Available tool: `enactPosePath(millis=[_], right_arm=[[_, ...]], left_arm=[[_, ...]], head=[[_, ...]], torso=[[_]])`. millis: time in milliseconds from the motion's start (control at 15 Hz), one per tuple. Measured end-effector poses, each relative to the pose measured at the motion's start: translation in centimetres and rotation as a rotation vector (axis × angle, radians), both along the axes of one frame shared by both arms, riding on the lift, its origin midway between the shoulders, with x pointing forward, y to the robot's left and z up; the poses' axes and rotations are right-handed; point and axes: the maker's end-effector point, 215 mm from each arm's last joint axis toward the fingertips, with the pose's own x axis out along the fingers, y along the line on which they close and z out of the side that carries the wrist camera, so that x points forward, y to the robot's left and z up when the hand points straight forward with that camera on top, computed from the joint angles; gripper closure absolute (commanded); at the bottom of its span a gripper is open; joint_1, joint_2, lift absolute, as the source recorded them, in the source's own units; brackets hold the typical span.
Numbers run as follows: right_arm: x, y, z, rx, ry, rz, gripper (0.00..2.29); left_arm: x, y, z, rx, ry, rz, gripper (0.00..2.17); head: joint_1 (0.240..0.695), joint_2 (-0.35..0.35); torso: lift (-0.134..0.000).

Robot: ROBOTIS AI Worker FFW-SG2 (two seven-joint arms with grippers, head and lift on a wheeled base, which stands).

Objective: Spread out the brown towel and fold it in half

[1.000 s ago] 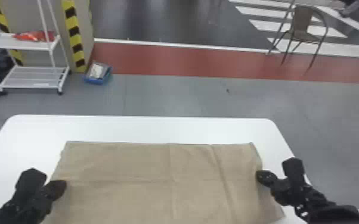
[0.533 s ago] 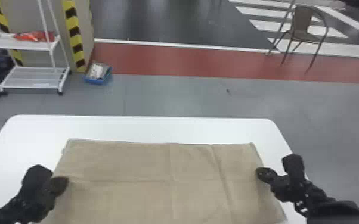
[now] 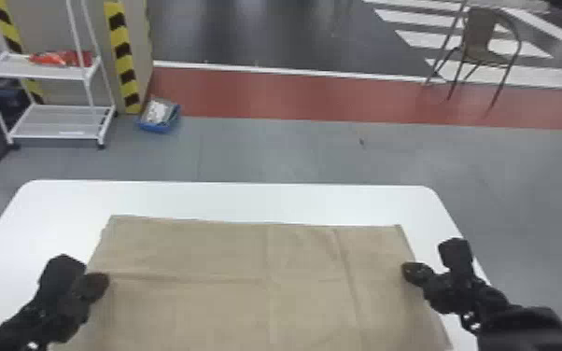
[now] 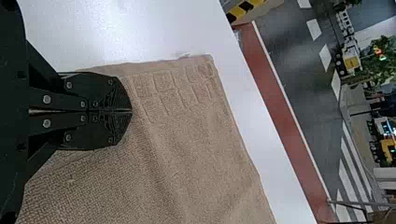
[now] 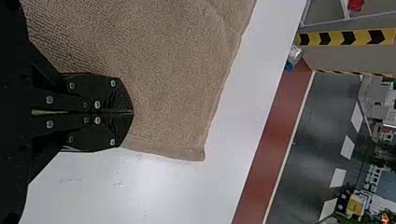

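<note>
Left hand (image 3: 96,285), right hand (image 3: 415,273) at towel (image 3: 228,256) edges

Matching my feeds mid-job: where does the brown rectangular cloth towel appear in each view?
Head view: brown towel across lower middle, on white table.
Left wrist view: beside and beyond the left gripper, towel's far left corner showing.
Right wrist view: beside and beyond the right gripper, towel's far right corner showing.
Shared landmark: red floor strip past the table's far edge.
</note>
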Motion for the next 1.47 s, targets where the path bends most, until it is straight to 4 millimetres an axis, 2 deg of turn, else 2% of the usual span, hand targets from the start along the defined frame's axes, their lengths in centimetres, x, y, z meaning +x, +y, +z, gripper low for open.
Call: enactPosePath(millis=[333,667,1067,1467], right_arm=[[1.3,0.7,0.3,-0.001,-0.014,-0.003,1.83],[4.0,2.0,1.0,0.0,-0.011,0.003,1.83],[3.8,1.8,0.3,-0.006,0.004,-0.02,1.83],[5.5,1.9,1.0,-0.01,-0.007,-0.025,1.83]], left_arm=[[0.1,0.0,0.1,0.0,0.0,-0.002,1.89],[0.1,0.1,0.1,0.001,-0.002,-0.001,1.88],[0.0,-1.4,4.1,-0.076,-0.072,-0.023,1.88],[0.4,-2.2,5.1,-0.091,-0.089,-0.034,1.88]], head=[[0.695,-0.151],[0.695,-0.131],[0.695,-0.147],[0.695,-0.154]], torso=[[0.0],[0.0],[0.0],[0.0]])
